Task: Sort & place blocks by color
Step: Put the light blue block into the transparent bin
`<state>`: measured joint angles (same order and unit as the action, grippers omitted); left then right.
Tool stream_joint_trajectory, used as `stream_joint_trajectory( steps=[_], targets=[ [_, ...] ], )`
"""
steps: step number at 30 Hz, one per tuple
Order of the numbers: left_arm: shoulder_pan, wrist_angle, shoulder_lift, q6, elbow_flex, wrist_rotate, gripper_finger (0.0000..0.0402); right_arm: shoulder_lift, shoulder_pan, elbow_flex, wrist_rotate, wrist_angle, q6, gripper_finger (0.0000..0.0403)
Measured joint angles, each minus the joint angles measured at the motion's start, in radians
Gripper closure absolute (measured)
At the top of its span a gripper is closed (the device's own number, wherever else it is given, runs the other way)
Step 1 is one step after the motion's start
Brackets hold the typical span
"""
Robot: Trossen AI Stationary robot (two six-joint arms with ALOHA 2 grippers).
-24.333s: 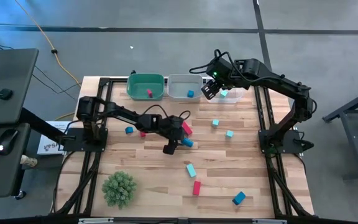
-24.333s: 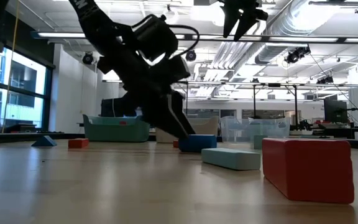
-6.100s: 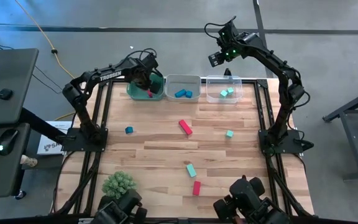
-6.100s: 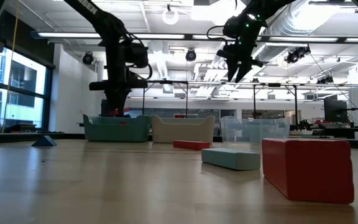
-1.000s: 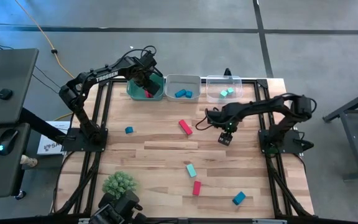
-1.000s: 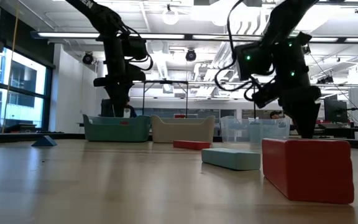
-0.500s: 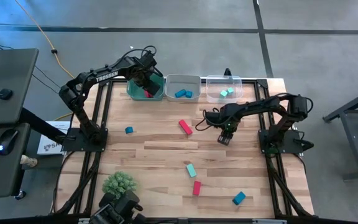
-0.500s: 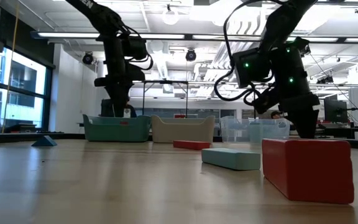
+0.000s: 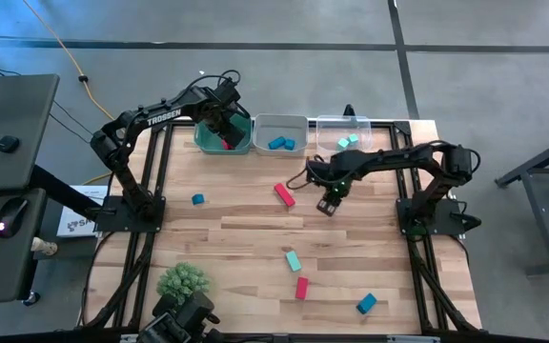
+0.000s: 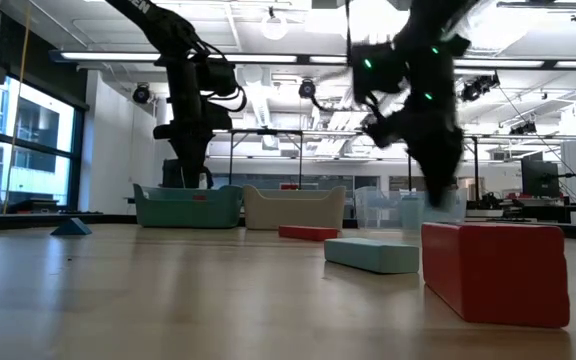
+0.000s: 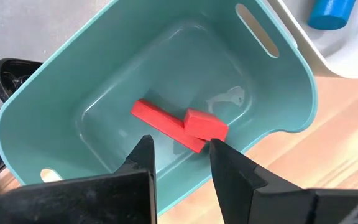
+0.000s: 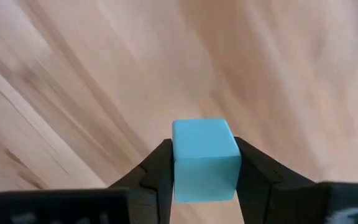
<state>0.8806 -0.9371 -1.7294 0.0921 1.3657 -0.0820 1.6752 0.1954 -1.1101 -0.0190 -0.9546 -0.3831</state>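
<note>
Three bins [image 9: 282,134] sit in a row. I count four red blocks [image 9: 284,194], four blue blocks [image 9: 366,303], four teal blocks [image 9: 294,260], and one green ball [image 9: 182,283].

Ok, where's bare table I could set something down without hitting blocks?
Widest bare patch: between the small blue block and the red bar, running down to the plant ball. Crowded: around the teal bar and lower red block, and under the right gripper holding a light teal cube.
</note>
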Motion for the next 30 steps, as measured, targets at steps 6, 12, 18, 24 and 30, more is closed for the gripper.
stream_joint_trajectory(
  steps=[6, 12, 18, 24, 30],
  targets=[
    [0.0, 0.002, 0.0, 0.0, 0.0, 0.0, 0.0326, 0.0, 0.056, -0.151, 0.053, -0.004, 0.051, 0.0295],
    [0.0, 0.002, 0.0, 0.0, 0.0, 0.0, 0.0326, 0.0, 0.149, -0.291, 0.118, -0.004, 0.197, 0.0295],
    [0.0, 0.002, 0.0, 0.001, 0.0, 0.001, 0.0326, -0.001, 0.275, -0.399, 0.199, -0.004, 0.345, 0.0295],
    [0.0, 0.003, 0.0, 0.001, 0.0, 0.001, 0.0326, -0.002, 0.408, -0.434, 0.215, 0.026, 0.456, 0.0295],
    [0.0, 0.003, 0.0, 0.001, 0.0, 0.001, 0.0326, 0.004, 0.525, -0.412, 0.194, 0.091, 0.476, 0.0295]
  ],
)
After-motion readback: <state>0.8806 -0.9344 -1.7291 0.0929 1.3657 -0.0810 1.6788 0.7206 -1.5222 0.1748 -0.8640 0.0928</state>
